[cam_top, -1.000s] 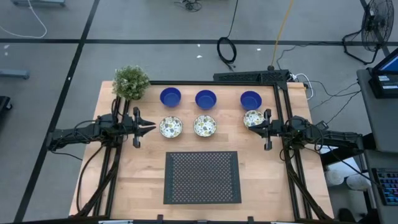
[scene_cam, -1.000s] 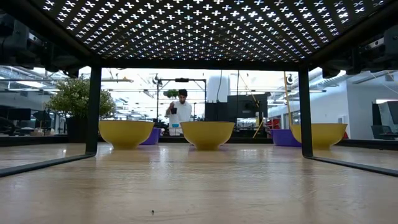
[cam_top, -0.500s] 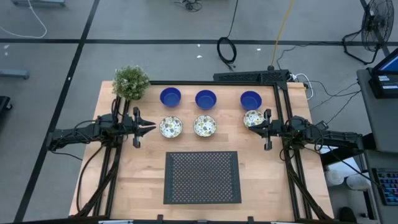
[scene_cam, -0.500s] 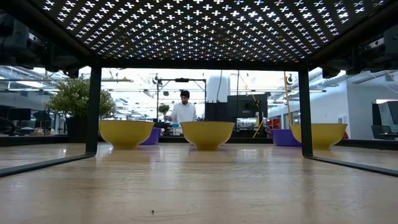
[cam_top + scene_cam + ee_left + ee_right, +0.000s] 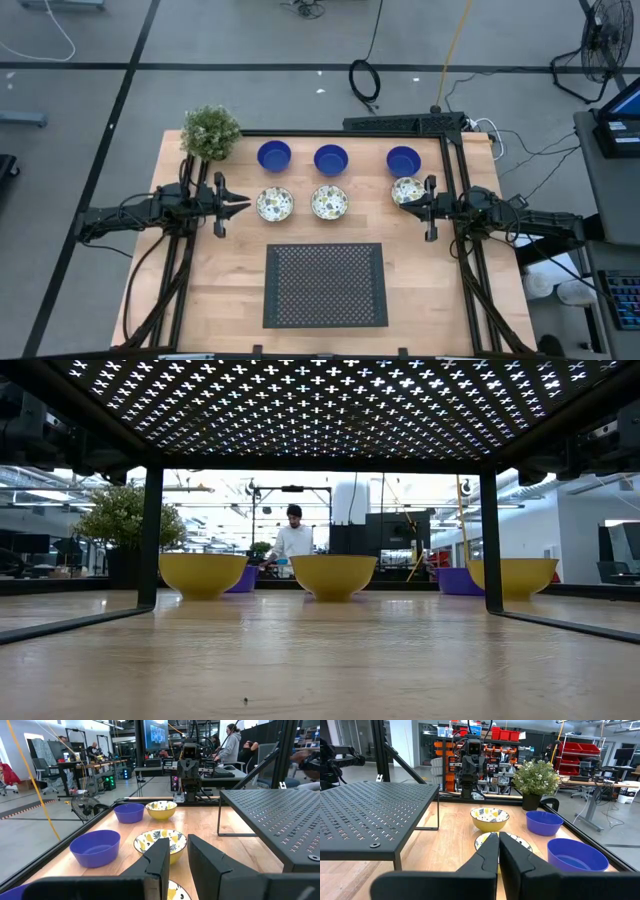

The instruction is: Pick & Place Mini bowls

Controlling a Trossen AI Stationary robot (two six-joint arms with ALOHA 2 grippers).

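Observation:
Three blue mini bowls point(image 5: 274, 155) point(image 5: 331, 159) point(image 5: 403, 159) stand in a far row. Three floral mini bowls point(image 5: 274, 204) point(image 5: 329, 202) point(image 5: 407, 190) stand in front of them; in the low view their outsides are yellow point(image 5: 333, 575). My left gripper point(image 5: 247, 205) point(image 5: 179, 842) hovers just left of the left floral bowl, with a narrow gap between its fingertips. My right gripper point(image 5: 413, 203) point(image 5: 498, 837) is shut and hovers over the near-right rim of the right floral bowl point(image 5: 506, 841). The low view shows that bowl point(image 5: 510, 577) standing free.
A black perforated rack point(image 5: 325, 285) stands on legs at the table's near middle; the low camera looks out from under it point(image 5: 320, 410). A potted plant point(image 5: 210, 132) sits at the far left corner. A black frame point(image 5: 405, 123) runs along the far right edge. A person point(image 5: 293, 538) stands beyond.
Neither arm nor any bowl has moved. Only the person in the room beyond the table has shifted.

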